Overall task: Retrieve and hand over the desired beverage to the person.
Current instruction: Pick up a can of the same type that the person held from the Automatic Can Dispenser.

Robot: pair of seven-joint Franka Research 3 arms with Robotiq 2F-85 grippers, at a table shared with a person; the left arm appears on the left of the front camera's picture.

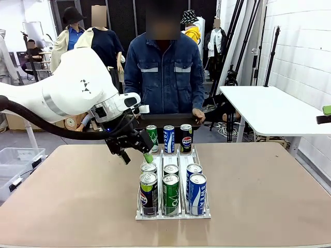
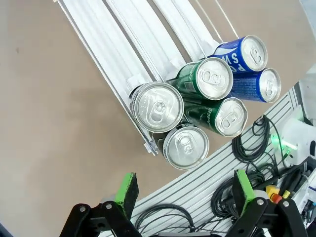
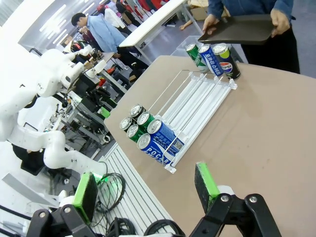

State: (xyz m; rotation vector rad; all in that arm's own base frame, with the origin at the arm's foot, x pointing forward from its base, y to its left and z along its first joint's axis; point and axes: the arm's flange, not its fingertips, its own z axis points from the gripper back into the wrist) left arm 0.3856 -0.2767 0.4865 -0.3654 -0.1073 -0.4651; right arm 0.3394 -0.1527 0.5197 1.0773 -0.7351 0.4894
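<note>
While its green-padded jaws stand wide apart and hold nothing, the left pincer (image 1: pixel 136 154) hovers beside the near left corner of the clear plastic can rack (image 1: pixel 173 216). It is just on the near left side of the six aluminium drink cans (image 1: pixel 170 187) clustered at the rack's near end. In the left wrist view those cans lie straight ahead of its fingers. Three more upright cans (image 1: pixel 169 139), green, blue and black, stand at the rack's far end, beyond the pincer. Past the far edge of the brown desk (image 1: pixel 269 196) stands the person in a blue denim jacket (image 1: pixel 165 72), holding a dark flat tray (image 1: pixel 170 120). The right pincer (image 3: pixel 145 192), also spread and empty, hangs by the desk's edge, well apart from the rack.
</note>
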